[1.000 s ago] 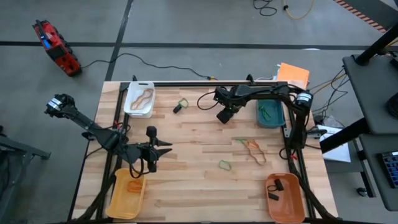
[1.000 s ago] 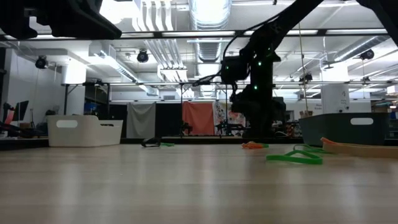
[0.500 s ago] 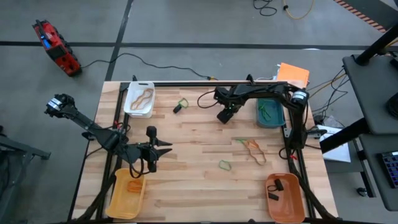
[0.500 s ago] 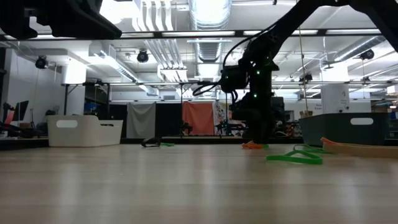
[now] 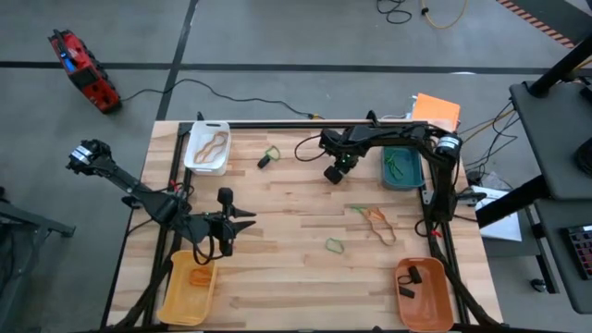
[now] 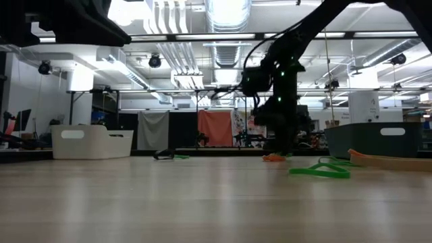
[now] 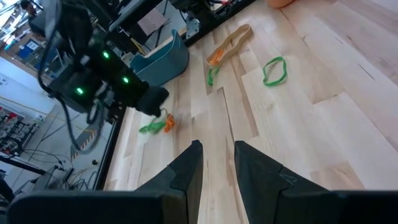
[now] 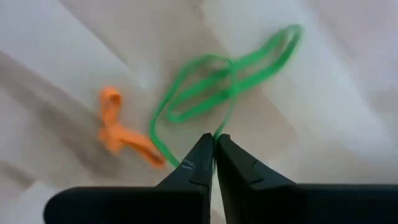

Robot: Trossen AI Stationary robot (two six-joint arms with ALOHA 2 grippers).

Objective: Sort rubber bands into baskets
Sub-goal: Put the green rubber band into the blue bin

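Observation:
My right gripper (image 5: 339,172) points down at the table's far middle, left of the teal basket (image 5: 403,168), and is shut on a green rubber band (image 8: 219,79). A small orange rubber band (image 8: 121,134) lies right beside it on the wood. My left gripper (image 5: 244,220) waits open over the table's middle left, beyond and to the right of the yellow basket (image 5: 189,285), with nothing between its fingers (image 7: 186,168). Another green band (image 5: 333,245) and a tan and orange tangle (image 5: 377,222) lie on the table's right half. The white basket (image 5: 207,148) holds a tan band; the orange basket (image 5: 424,294) holds black ones. My right gripper pinches one strand of the green rubber band (image 8: 217,132) between its two fingertips, coming from above and pointing down. The rest of the band lies slack in loops on the wood in front of the fingers.
A green and black band (image 5: 268,155) lies at the far middle, right of the white basket. Black cables run along the table's far edge (image 5: 305,120). Bare wood lies between the two arms around the table's middle (image 5: 296,208).
My right gripper has shut its fingers on the green band while staying over the same spot. The left arm has kept still.

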